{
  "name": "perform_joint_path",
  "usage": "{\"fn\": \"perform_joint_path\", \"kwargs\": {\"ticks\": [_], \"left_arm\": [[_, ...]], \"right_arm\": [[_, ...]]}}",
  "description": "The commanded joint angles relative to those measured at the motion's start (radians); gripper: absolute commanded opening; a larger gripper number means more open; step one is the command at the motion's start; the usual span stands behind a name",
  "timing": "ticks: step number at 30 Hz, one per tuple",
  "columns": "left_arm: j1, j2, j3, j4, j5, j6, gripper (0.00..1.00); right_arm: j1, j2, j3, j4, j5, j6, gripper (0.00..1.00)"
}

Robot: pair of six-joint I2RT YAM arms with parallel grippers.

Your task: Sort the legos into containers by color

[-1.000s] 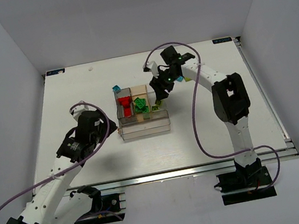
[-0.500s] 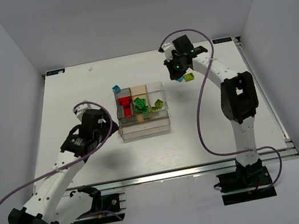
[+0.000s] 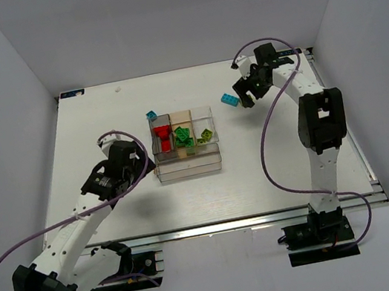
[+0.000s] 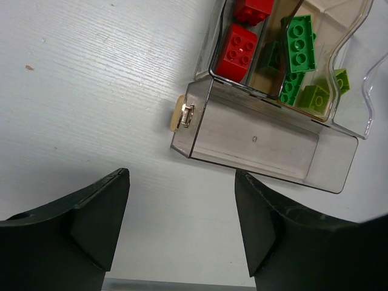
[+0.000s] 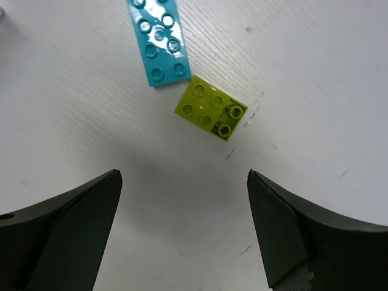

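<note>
The containers, one clear divided box (image 3: 188,163) (image 4: 273,148), sit mid-table. Its compartments hold red legos (image 3: 163,136) (image 4: 240,45), green legos (image 3: 183,136) (image 4: 299,37) and lime ones (image 3: 208,135) (image 4: 316,97). A cyan brick (image 3: 151,114) lies by the box's back left corner. Further right on the table, another cyan brick (image 3: 228,99) (image 5: 159,39) lies with a lime brick (image 5: 211,109) beside it. My right gripper (image 3: 245,99) (image 5: 183,176) hangs open above them, just short of the lime brick. The left gripper (image 3: 146,169) (image 4: 182,173) is open too, just left of the box.
A brass latch (image 4: 184,115) sticks out of the box's near left corner. White walls close in the table at the back and both sides. The right arm's cable (image 3: 266,148) loops over the table right of the box.
My right arm has swung away from the box to the back right, and its jaws now stand wide over the loose cyan and lime bricks. The left arm has barely shifted.
</note>
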Motion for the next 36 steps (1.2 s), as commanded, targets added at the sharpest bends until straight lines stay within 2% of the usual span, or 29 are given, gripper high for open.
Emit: {"fn": "perform_joint_path", "kwargs": {"ticks": [1,4,8,13,19,21,22,25,26,28,31,35,36], "left_arm": [[0.004,0.006,0.034,0.017,0.0,0.017,0.8],[0.004,0.017,0.045,0.012,0.0,0.023,0.8],[0.004,0.019,0.059,-0.001,-0.006,0.024,0.8],[0.004,0.014,0.056,-0.015,-0.008,0.023,0.8],[0.004,0.028,0.074,-0.026,-0.012,0.024,0.8],[0.004,0.032,0.079,-0.03,-0.015,0.027,0.8],[0.004,0.032,0.082,-0.032,-0.018,0.026,0.8],[0.004,0.038,0.082,-0.03,-0.021,0.027,0.8],[0.004,0.038,0.079,-0.032,-0.023,0.027,0.8],[0.004,0.038,0.076,-0.026,-0.023,0.027,0.8],[0.004,0.045,0.07,-0.017,-0.021,0.029,0.8],[0.004,0.061,0.067,-0.001,-0.021,0.036,0.81],[0.004,0.066,0.065,0.005,-0.021,0.037,0.81]], "right_arm": [[-0.017,0.008,-0.005,0.008,-0.175,-0.322,0.88],[-0.015,0.063,0.059,-0.068,-0.2,-0.55,0.82],[-0.015,0.189,0.217,-0.127,-0.186,-0.685,0.79],[-0.015,0.226,0.235,-0.123,-0.168,-0.895,0.8],[-0.012,0.309,0.316,-0.139,-0.147,-0.946,0.77],[-0.012,0.329,0.352,-0.191,-0.154,-0.946,0.68],[-0.013,0.34,0.366,-0.213,-0.156,-0.96,0.6],[-0.018,0.332,0.344,-0.306,-0.165,-0.995,0.44],[-0.02,0.325,0.318,-0.326,-0.17,-1.014,0.32],[-0.027,0.294,0.28,-0.372,-0.196,-1.026,0.15],[-0.046,0.223,0.2,-0.437,-0.257,-1.034,0.04],[-0.038,0.093,0.131,-0.498,-0.451,-0.951,0.0],[-0.034,0.038,0.099,-0.489,-0.488,-0.875,0.0]]}}
